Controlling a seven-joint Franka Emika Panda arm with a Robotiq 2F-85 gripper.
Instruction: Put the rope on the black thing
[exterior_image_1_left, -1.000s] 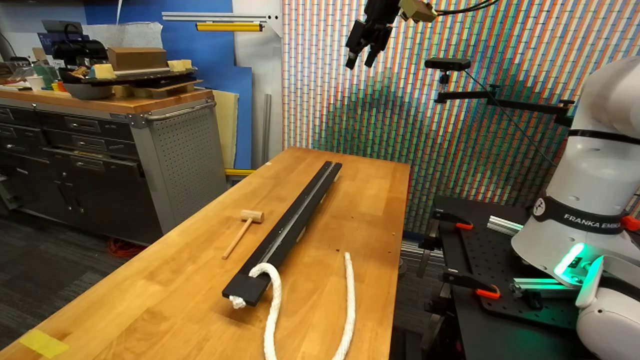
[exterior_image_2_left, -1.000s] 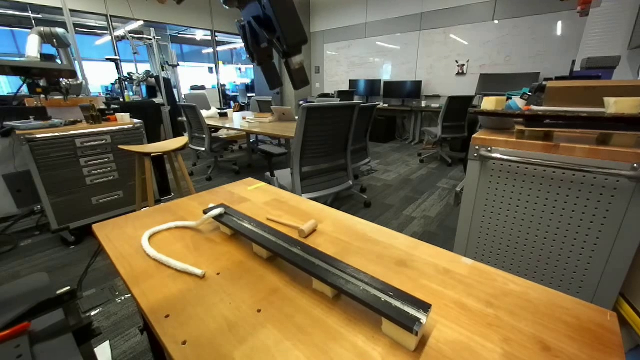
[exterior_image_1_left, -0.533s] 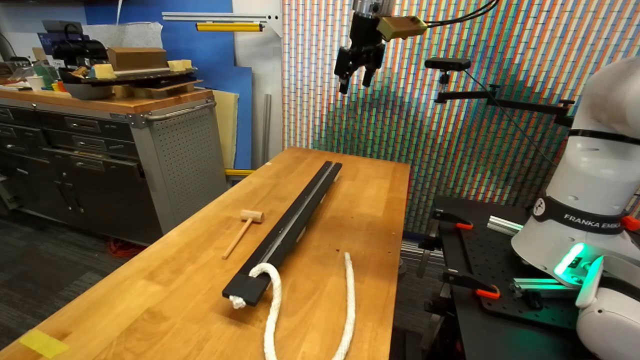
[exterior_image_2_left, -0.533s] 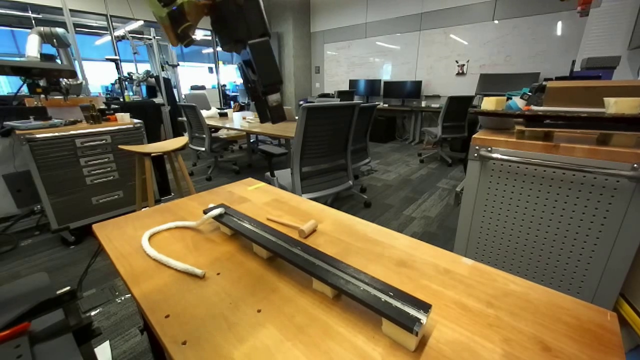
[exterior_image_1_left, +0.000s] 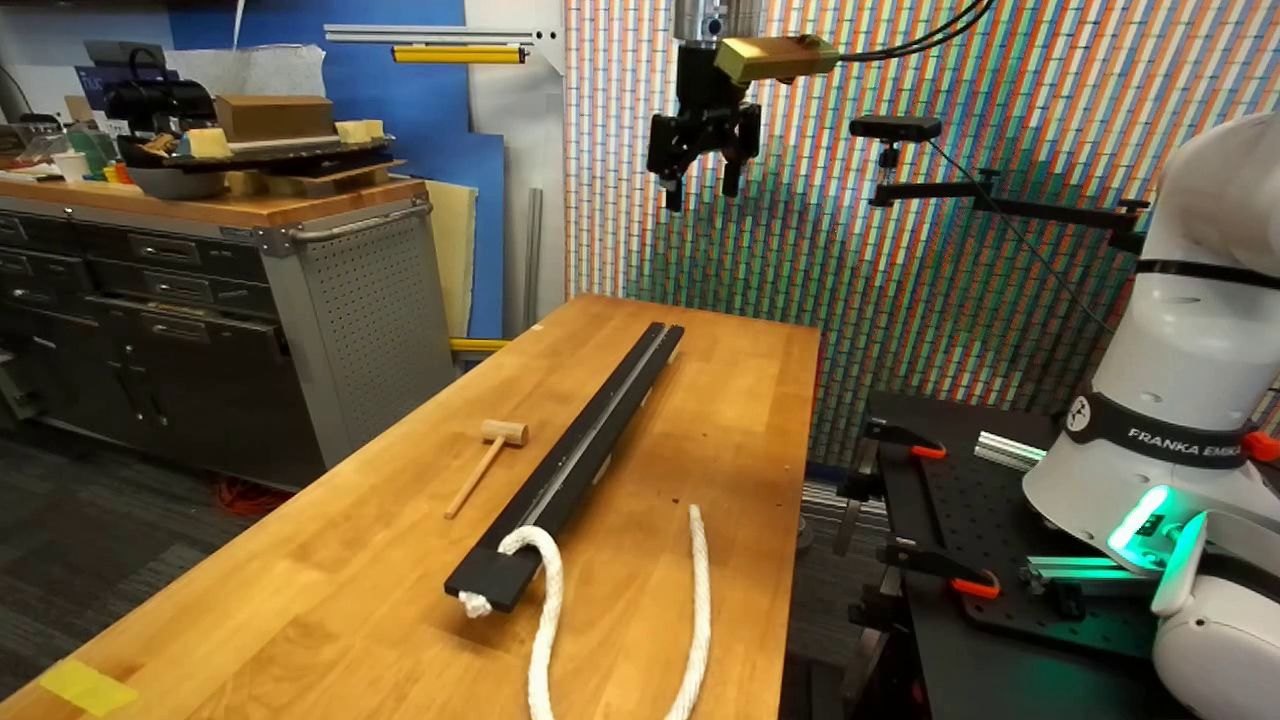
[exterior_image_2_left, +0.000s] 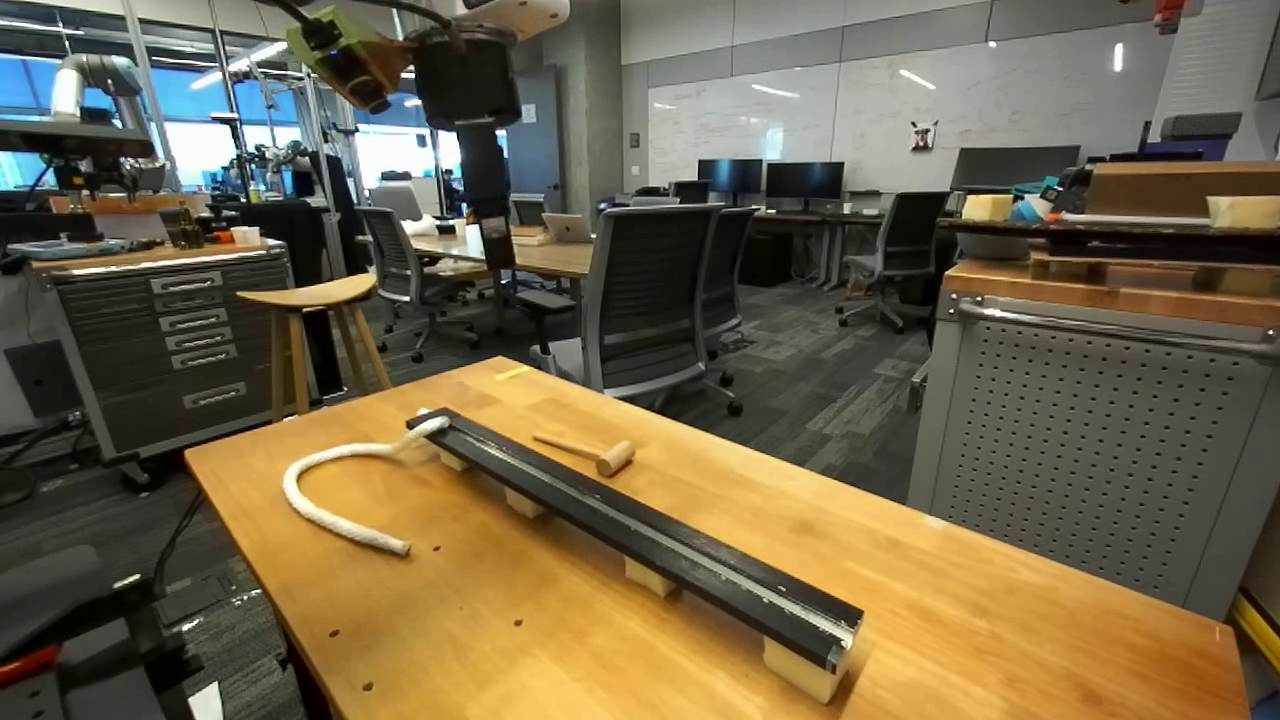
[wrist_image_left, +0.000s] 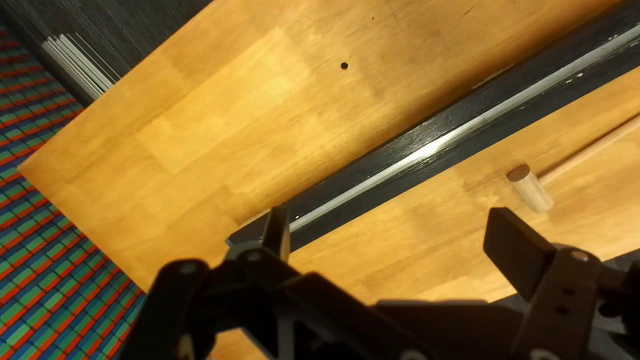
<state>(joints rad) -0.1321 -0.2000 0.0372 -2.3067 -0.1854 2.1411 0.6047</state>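
Note:
The white rope lies in a loop on the table beside the near end of the black bar, also in an exterior view. One rope end sits at the bar's end, with a white tip poking out; its free end lies on the wood. The long black bar has a pale groove along its top and shows in an exterior view and the wrist view. My gripper hangs high above the table, fingers down, apart and empty. The wrist view shows it open; the rope is out of that view.
A small wooden mallet lies beside the bar, also in the wrist view. Pale blocks hold the bar above the table. A camera on a bracket stands behind. A chair and a grey cabinet stand beyond the table.
My gripper has come down and moved left in an exterior view, and turned from tilted to pointing nearly straight down. The rope, the bar and the mallet have not moved.

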